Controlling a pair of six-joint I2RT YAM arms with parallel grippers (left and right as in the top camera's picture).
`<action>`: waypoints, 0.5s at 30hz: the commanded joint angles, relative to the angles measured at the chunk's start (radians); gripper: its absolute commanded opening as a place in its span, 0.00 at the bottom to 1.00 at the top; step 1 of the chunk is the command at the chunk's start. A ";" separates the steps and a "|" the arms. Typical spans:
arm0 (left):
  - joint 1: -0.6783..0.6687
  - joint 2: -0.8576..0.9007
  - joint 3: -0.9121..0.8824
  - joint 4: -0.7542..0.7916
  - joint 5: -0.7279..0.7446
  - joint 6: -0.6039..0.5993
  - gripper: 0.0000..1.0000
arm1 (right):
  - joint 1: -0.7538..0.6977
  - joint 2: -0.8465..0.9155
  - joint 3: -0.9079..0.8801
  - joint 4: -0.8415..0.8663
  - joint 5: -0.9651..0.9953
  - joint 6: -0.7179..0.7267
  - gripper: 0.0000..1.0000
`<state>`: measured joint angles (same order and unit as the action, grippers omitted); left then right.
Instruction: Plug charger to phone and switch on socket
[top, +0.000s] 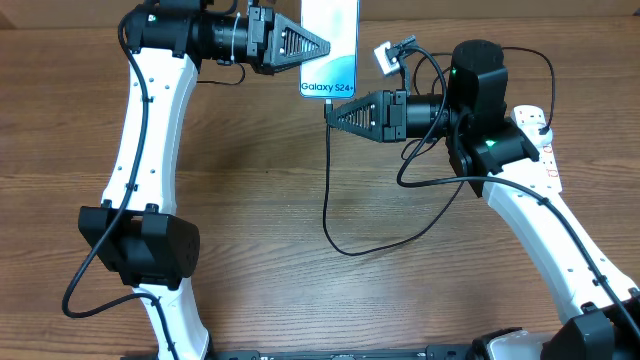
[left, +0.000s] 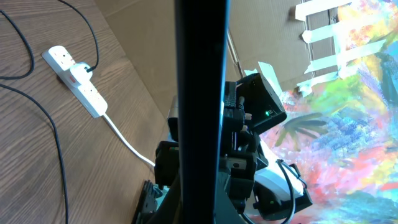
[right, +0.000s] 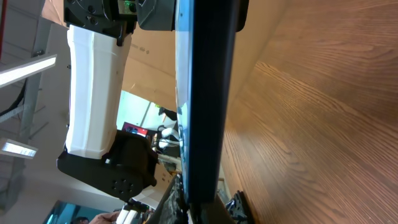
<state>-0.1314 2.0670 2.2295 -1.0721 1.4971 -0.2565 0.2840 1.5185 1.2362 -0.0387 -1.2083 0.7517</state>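
The phone is held screen-up in the air at the top centre, its "Galaxy S24+" end towards the table's front. My left gripper comes in from the left and is shut on the phone's side; the left wrist view shows the phone edge-on as a dark bar. My right gripper is shut on the charger's connector right at the phone's near end. The phone rises edge-on out of this gripper. The black charger cable hangs down and loops right. The white socket lies partly under the right arm.
The socket lies on the wooden table near a cardboard wall, and its thick white cord trails away from it. Loose black cable crosses the wood. The left arm's base stands front left.
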 joint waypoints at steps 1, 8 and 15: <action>-0.008 -0.008 0.010 0.004 0.065 -0.001 0.04 | -0.004 -0.024 0.023 0.008 0.011 0.000 0.04; -0.008 -0.008 0.010 0.003 0.064 0.010 0.04 | -0.004 -0.024 0.023 0.008 0.019 0.001 0.04; -0.008 -0.008 0.010 0.004 0.064 0.010 0.04 | -0.004 -0.024 0.023 0.008 0.022 0.001 0.04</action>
<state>-0.1314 2.0670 2.2295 -1.0718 1.4971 -0.2562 0.2840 1.5185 1.2362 -0.0387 -1.2068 0.7528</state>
